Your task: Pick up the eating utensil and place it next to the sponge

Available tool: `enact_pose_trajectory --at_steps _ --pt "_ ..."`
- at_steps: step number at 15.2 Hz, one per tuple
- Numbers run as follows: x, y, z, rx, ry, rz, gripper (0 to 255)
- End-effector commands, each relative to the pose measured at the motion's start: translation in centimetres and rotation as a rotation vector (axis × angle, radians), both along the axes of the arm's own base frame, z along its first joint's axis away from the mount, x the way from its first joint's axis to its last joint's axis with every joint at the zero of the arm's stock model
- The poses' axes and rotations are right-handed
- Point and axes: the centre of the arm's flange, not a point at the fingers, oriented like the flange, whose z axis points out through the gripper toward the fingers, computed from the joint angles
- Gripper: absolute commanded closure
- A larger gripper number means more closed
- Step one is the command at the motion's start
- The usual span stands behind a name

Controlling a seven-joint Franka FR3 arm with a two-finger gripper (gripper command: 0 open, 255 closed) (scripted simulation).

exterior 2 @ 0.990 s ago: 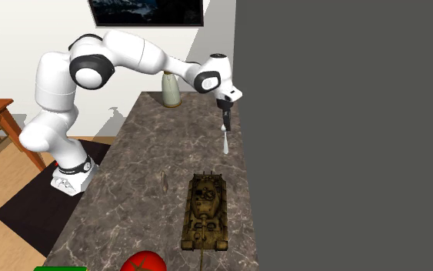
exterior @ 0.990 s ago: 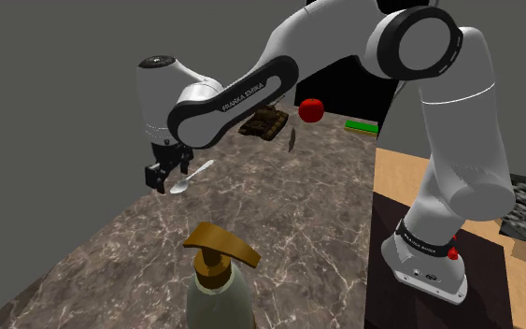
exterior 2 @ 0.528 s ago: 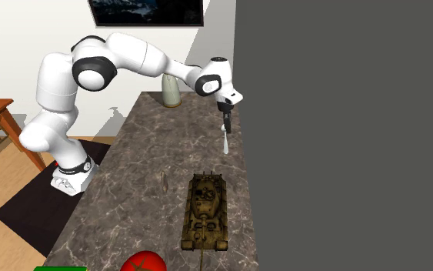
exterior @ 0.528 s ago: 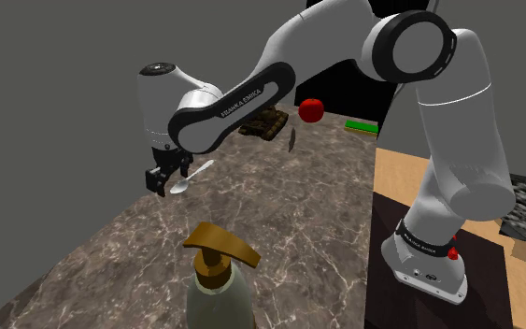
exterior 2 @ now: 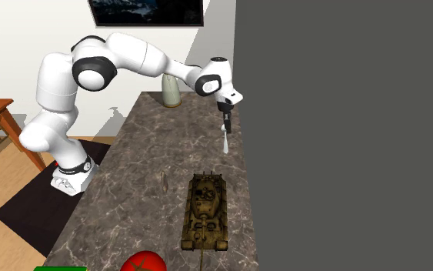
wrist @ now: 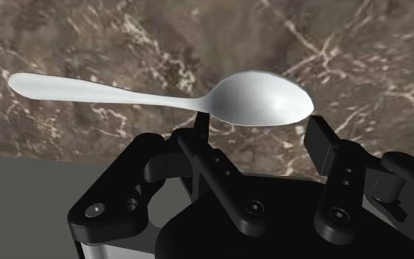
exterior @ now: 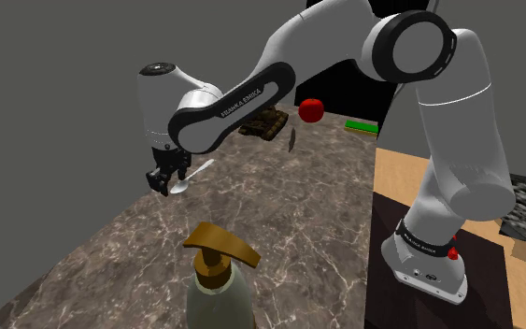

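Observation:
A pale grey spoon (wrist: 198, 99) lies on the marble countertop (exterior: 279, 215), near the edge along the dark wall. My gripper (wrist: 254, 134) is down over the spoon's bowl, and its black fingers (wrist: 190, 140) press the bowl from both sides, so it is shut on the spoon. In the shoulder view the gripper (exterior: 164, 182) sits at the bowl end while the handle (exterior: 201, 168) points away towards the far end. The second exterior view has the gripper (exterior 2: 224, 126) right above the spoon (exterior 2: 225, 143). A flat green sponge (exterior: 362, 126) lies at the counter's far end.
A brown toy tank (exterior 2: 205, 212) and a red tomato (exterior: 311, 109) stand towards the far end, with a small dark object (exterior: 291, 140) between them and the spoon. A soap dispenser bottle (exterior: 218, 280) stands at the near end. A dark wall (exterior 2: 345, 131) runs along the counter.
The hand has sunk a little onto the spoon, and the fingers, which stood apart before, have closed on its bowl. The spoon has not moved.

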Motion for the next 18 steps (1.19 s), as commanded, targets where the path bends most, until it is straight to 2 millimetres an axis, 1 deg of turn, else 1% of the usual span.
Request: enact_pose_trajectory --at_steps 1,4,18 --pt "0.0 0.0 0.0 0.0 0.0 0.0 255" --pt "0.0 0.0 0.0 0.0 0.0 0.0 255" --pt "0.0 0.0 7.4 0.0 0.0 0.0 255"
